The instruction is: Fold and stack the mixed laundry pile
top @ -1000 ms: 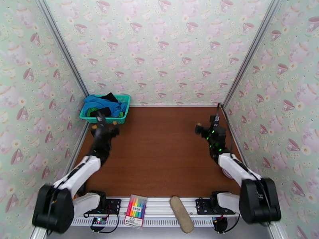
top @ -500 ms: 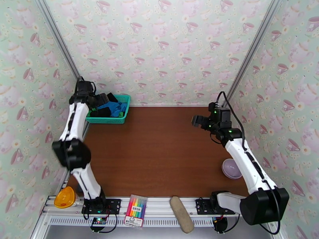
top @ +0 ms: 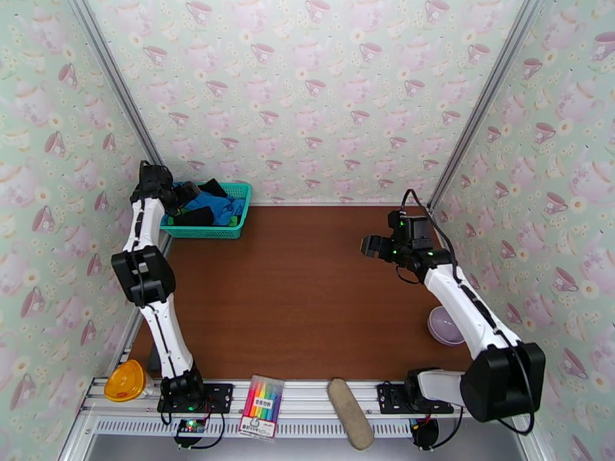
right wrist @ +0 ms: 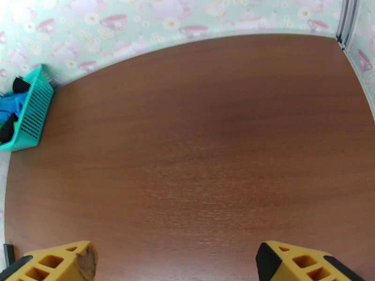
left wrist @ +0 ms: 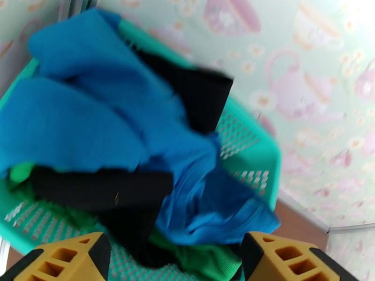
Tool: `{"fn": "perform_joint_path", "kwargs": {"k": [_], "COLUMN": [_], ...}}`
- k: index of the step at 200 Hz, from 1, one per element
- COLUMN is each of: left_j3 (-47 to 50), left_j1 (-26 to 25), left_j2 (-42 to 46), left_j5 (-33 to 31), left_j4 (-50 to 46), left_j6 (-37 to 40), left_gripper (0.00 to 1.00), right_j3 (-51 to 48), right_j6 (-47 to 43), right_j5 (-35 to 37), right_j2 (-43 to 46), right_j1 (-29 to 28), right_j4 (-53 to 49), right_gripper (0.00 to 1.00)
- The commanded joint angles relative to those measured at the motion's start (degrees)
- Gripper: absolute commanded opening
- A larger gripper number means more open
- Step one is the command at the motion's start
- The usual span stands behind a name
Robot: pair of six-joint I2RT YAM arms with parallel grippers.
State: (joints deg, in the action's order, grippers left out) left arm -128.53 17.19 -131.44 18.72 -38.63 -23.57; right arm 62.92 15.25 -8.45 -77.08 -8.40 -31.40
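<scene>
- The teal mesh basket (top: 209,232) sits in the far left corner of the table (right wrist: 211,136).
- All three garments lie heaped inside it. The blue garment (left wrist: 93,113) is on top, the black garment (left wrist: 101,188) shows under and behind it, and the green garment (left wrist: 211,258) peeks out lowest.
- The left gripper (left wrist: 180,261) hangs just above the heap, its fingers spread wide and gripping nothing.
- The right gripper (right wrist: 178,263) hovers over bare wood nearer the table's right edge, its fingers also wide apart and empty.
- A lilac bowl (top: 446,326) rests by the right edge.
</scene>
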Motion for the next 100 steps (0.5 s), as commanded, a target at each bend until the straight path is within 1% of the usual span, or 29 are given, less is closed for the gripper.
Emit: {"fn": "perform_joint_path", "kwargs": {"k": [1,55,100], "left_j3": [-1.53,-6.75,-9.95], "left_j1": [0.34,0.35,0.48], "left_j2": [-5.14,-11.04,-14.02], "left_j5": [1.15,-0.47,-1.15], "left_j4": [3.87,4.77,8.93], "left_j6": [-2.68,-4.06,-5.2], "left_gripper": [0.76,0.76,0.74], "right_j3": [0.76,1.99,2.94], "right_j6": [-0.57,0.04,0.06], "right_j5": [-1.65,-1.84,-0.23], "right_j2": [-2.28,-5.75,-7.89], "right_j1": [-0.23,-1.24,-3.38], "right_j4": [0.5,1.1,0.42], "right_gripper": [0.9,0.87,0.82]}}
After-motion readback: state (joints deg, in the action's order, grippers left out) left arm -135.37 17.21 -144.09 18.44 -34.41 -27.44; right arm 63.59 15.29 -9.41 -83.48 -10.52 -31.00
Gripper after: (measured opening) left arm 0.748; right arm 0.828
